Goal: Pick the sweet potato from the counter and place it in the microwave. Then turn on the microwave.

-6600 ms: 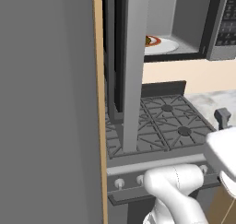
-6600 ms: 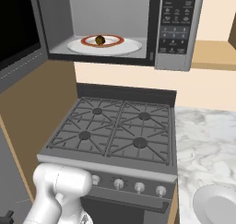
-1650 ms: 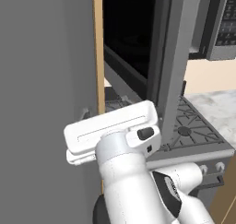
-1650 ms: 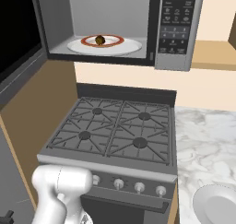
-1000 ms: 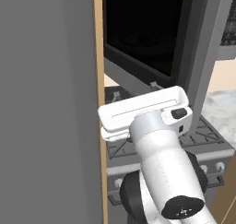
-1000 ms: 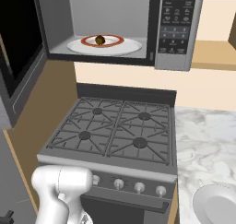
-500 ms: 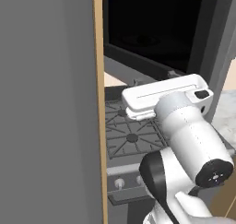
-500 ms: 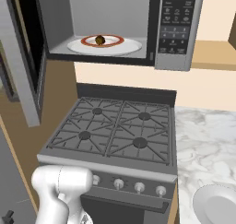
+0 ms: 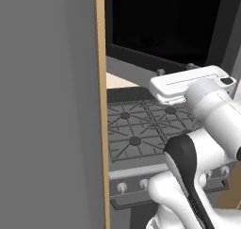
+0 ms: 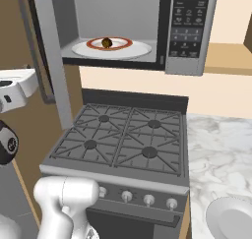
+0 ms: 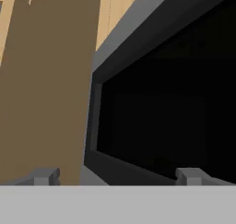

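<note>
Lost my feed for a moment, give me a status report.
Gripper open, empty, facing the microwave's dark glass door. Small brownish sweet potato on the white round plate inside the microwave. Door part open, not yet shut.

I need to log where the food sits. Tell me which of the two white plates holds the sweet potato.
The white plate inside the microwave holds the sweet potato on its orange-red ring. The other plate, on the counter, is bare.

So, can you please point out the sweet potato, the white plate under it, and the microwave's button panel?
sweet potato (image 10: 107,43), right base view, on its rounded top.
white plate (image 10: 135,50), right base view, on its bare right part.
button panel (image 10: 185,21), right base view, on the middle rows of buttons.
</note>
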Available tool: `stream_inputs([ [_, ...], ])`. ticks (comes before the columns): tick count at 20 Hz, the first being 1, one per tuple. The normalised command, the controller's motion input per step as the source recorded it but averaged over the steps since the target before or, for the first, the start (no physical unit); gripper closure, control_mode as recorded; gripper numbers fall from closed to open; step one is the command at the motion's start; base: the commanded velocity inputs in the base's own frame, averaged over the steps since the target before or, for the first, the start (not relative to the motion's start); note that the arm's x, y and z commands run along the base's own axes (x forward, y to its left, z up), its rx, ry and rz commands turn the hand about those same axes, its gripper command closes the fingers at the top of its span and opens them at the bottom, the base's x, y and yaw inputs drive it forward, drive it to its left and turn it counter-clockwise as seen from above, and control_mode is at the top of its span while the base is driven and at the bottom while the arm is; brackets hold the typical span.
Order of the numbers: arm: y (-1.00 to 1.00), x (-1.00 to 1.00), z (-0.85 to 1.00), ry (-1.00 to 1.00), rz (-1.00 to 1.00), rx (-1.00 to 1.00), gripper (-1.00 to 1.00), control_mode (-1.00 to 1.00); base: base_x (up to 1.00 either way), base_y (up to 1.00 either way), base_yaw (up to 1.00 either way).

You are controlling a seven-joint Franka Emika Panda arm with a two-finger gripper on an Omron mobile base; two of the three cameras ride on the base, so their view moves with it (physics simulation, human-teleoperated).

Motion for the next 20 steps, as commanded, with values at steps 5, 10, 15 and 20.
stream_inputs([
  [5,-0.27,0.48,-0.03,0.0,0.09,0.01,-1.0,-1.0,0.0,0.0,0.0],
  [10,-0.08,0.46,0.0,0.0,0.03,0.0,-1.0,-1.0,0.0,0.0,0.0],
  [15,-0.01,0.49,0.0,0.02,0.0,0.0,-1.0,-1.0,0.0,0.0,0.0],
  [20,-0.14,0.51,0.0,0.0,0.0,0.02,-1.0,-1.0,0.0,0.0,0.0],
])
